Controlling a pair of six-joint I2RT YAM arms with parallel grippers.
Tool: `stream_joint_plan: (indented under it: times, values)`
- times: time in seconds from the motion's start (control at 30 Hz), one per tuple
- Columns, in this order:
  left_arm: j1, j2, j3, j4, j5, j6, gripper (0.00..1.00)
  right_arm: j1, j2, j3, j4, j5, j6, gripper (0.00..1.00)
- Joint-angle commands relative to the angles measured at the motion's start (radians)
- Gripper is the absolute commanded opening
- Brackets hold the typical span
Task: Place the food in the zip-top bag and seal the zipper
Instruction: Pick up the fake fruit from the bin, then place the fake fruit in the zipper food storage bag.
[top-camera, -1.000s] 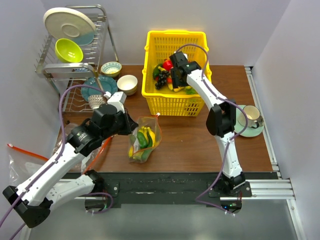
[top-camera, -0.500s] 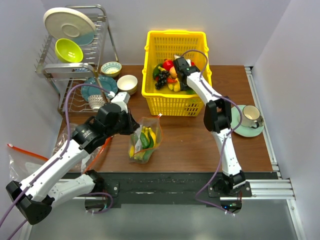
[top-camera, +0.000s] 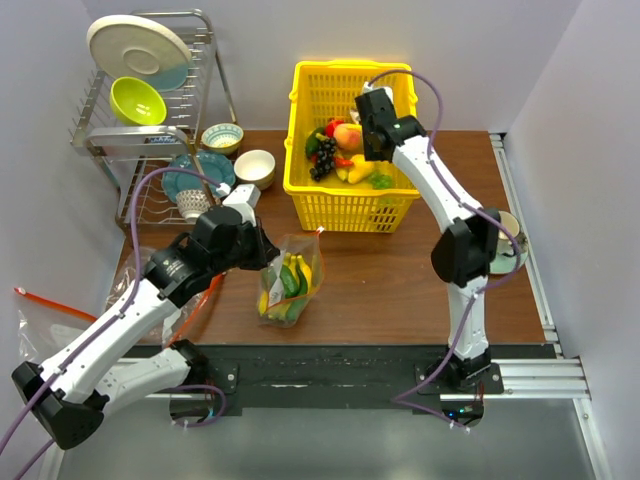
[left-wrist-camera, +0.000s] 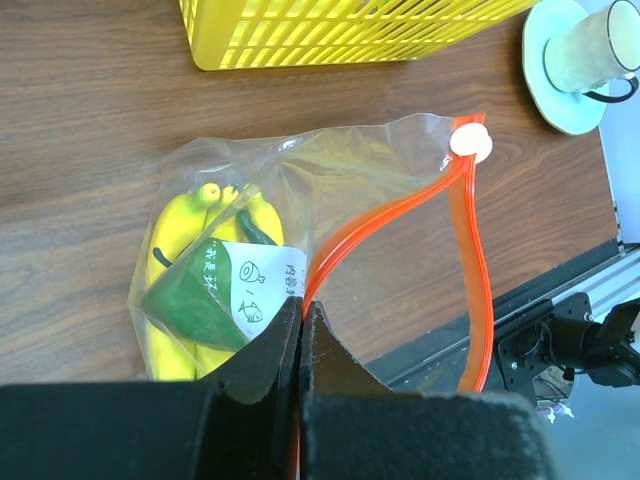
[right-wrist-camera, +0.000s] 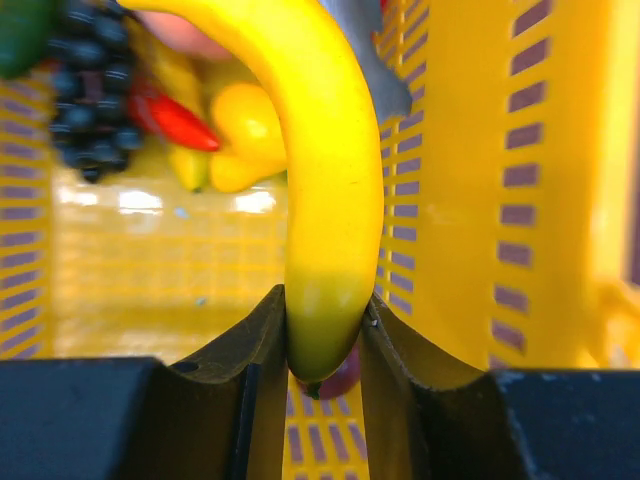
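Right end effector (right-wrist-camera: 322, 335) clamped on banana (right-wrist-camera: 335, 170) over basket (top-camera: 350, 208); left end effector (left-wrist-camera: 302, 325) pinching zipper (left-wrist-camera: 470, 250) of zip-top bag (left-wrist-camera: 380, 180), part-filled, unsealed, sealing outstanding

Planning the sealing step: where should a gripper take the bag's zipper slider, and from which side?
Probably pinch the pale round slider at the zipper's far corner, from above, jaws across the strip: it is the only raised knob there, and the left gripper clamps the strip's near end.

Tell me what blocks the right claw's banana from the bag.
The near wall of the yellow basket stands between the banana, pinched in the right claw, and the zip-top bag. Nothing visible covers the bag's open mouth.
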Motion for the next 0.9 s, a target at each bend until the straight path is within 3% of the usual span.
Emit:
stream_joint_plan:
  times: [0.0, 0.13, 0.3, 0.6, 0.77, 0.87]
  values:
    - [-0.003, -0.029, 0.007, 0.032, -0.006, 0.013, 0.00, 0.066, -0.176, -0.101, 0.006, -0.045, -0.014, 0.05]
    - [-0.005, -0.035, 0.010, 0.033, 0.000, 0.005, 0.00, 0.091, -0.315, -0.205, 0.002, -0.103, -0.015, 0.05]
    - [-0.005, -0.041, 0.014, 0.030, 0.000, 0.006, 0.00, 0.101, -0.472, -0.340, -0.015, -0.317, -0.017, 0.04]
    - [-0.005, -0.016, 0.022, 0.047, 0.000, 0.002, 0.00, 0.201, -0.817, -0.635, -0.050, -0.486, 0.075, 0.04]
    - [-0.005, 0.008, 0.045, 0.042, 0.000, 0.002, 0.00, 0.255, -0.929, -0.736, -0.063, -0.638, 0.085, 0.04]
    - [-0.005, 0.019, 0.054, 0.044, 0.000, 0.000, 0.00, 0.288, -0.945, -0.731, -0.122, -0.631, 0.068, 0.03]
